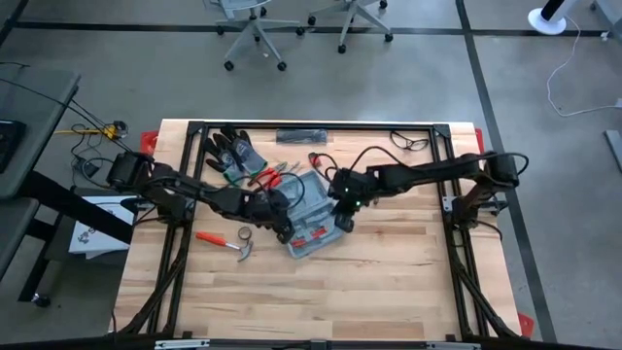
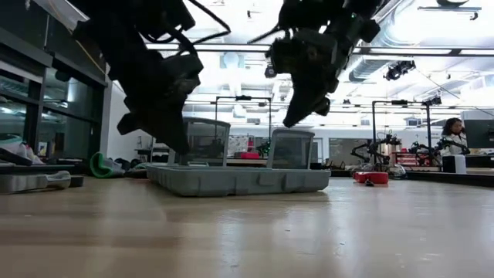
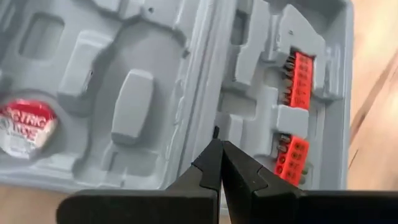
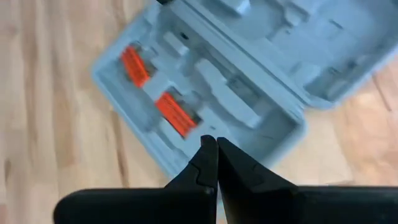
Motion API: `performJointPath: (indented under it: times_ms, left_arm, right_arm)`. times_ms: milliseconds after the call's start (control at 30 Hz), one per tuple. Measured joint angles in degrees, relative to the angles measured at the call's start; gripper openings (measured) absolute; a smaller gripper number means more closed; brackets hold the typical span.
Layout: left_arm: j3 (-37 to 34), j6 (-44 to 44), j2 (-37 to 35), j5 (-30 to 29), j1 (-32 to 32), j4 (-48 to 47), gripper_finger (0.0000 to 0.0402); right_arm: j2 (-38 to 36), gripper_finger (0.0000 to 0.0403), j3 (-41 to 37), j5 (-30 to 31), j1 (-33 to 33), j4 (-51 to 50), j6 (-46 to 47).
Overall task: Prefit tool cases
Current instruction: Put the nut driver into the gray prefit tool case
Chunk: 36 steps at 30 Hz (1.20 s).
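The blue-grey tool case (image 1: 313, 231) lies open and flat on the wooden table, both halves' moulded recesses facing up (image 3: 130, 106). Two orange bit holders (image 3: 297, 81) sit in one half (image 4: 174, 112), and a round red-labelled thing (image 3: 28, 124) sits in the other. My left gripper (image 3: 219, 149) is shut and hangs a little above the case's hinge line, at its left side (image 1: 285, 231). My right gripper (image 4: 216, 146) is shut too. It hovers higher, over the case's right side (image 1: 346, 224). In the low view both grippers (image 2: 176, 143) (image 2: 293, 117) stand clear of the case (image 2: 239, 180).
An orange-handled hammer (image 1: 225, 241) and a small roll (image 1: 243, 236) lie left of the case. Dark gloves (image 1: 233, 151) and red-handled pliers (image 1: 275, 178) lie behind it. A black strip (image 1: 301, 133) and glasses (image 1: 409, 141) lie near the far edge. Bare wood lies toward the near edge.
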Motion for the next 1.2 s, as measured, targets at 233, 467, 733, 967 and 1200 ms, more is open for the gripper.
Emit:
performJointPath:
  times_ms: [233,467,733,967,1200]
  left_arm:
    - [-3.11,-7.34,-1.56,2.57,1.68,1.94,0.0001]
    - [-8.97,-7.89,-8.89,6.42,1.61,1.06,0.0001]
    - [-20.32,-13.39,-19.23,12.55,1.06,1.45,0.0]
    - [-24.48,-15.37,-14.57,11.89,4.85,11.96,0.0]
    - [-24.33,-12.29,-5.44,15.42,11.03,24.9,0.0]
  right_arm:
    - [-0.13,0.0,-5.03,-5.79,-3.98,3.14,1.34]
    - [-0.2,0.0,-8.72,-3.57,-5.12,4.67,9.75]
    - [-0.07,0.0,-12.11,-0.4,-6.27,11.83,17.32]
    - [0.0,0.0,-17.84,-0.93,-6.87,14.48,18.61]
    - [0.02,0.0,-22.69,-5.42,-3.67,26.62,25.26]
